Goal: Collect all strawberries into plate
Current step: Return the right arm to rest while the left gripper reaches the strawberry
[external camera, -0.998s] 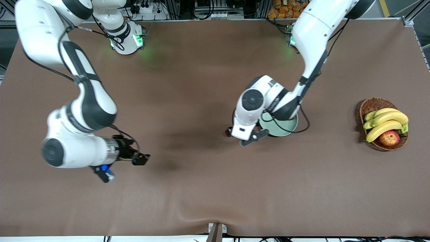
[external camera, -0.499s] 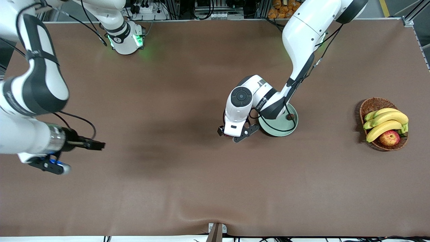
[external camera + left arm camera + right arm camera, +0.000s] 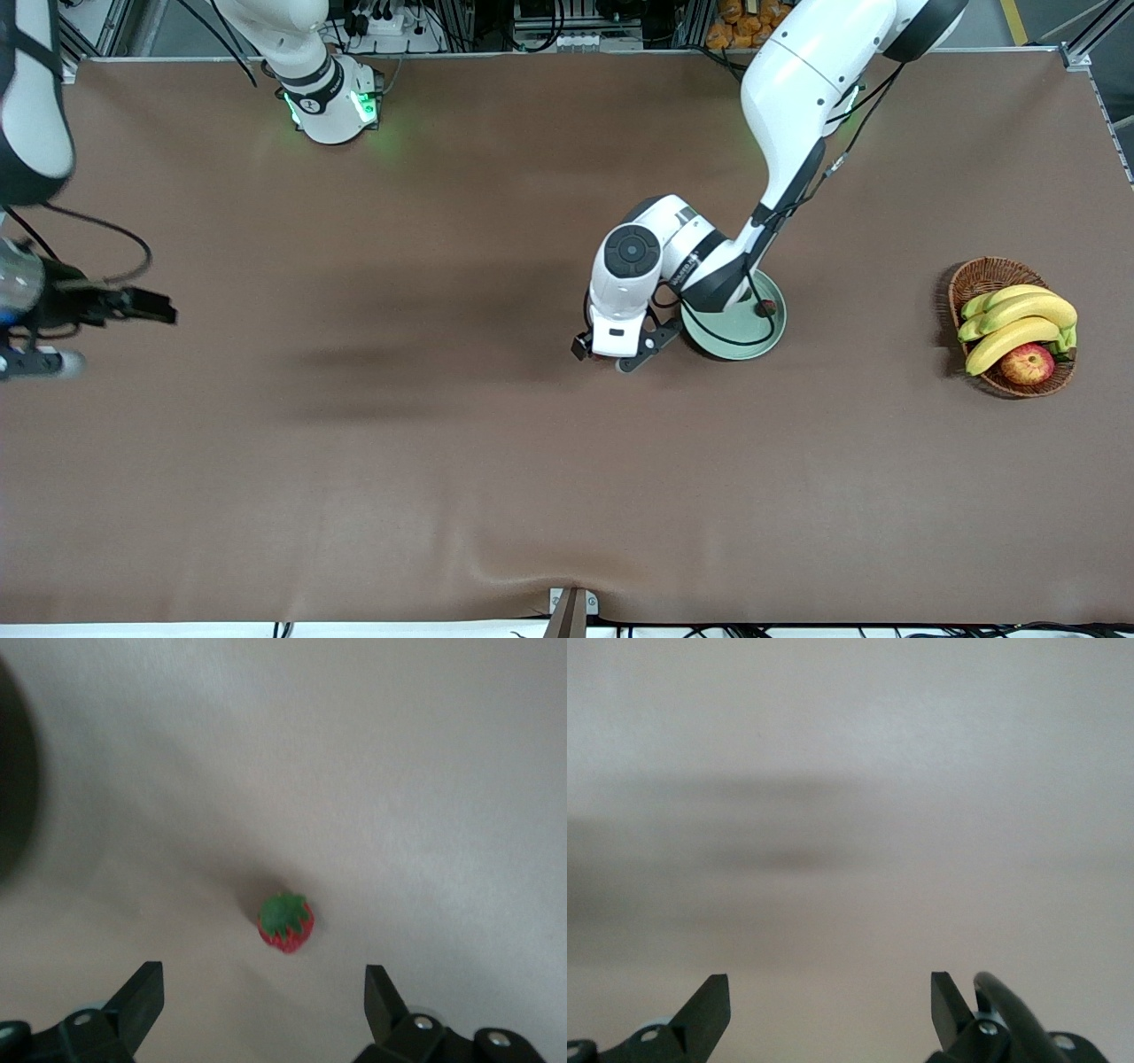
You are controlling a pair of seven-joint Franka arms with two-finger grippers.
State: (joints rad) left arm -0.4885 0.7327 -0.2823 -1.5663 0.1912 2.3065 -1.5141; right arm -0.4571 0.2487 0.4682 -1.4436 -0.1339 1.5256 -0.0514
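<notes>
Two white, rounded robot arms work over a matte brown cloth-covered table [image 3: 443,461]. At the right arm's end, the right gripper [image 3: 146,306] hangs over bare cloth, its black fingers spread wide and empty. Toward the middle, the left gripper [image 3: 611,354] hovers just beside the round, glossy mint-green plate [image 3: 753,346], jaws wide apart with nothing held, above a small red strawberry with a green leafy cap [image 3: 285,923] on the cloth. Another tiny red strawberry [image 3: 767,308] lies on the plate. At the left arm's end sits a brown woven wicker basket [image 3: 974,275] of smooth yellow bananas [image 3: 1019,323] and a red-yellow apple [image 3: 1028,363].
</notes>
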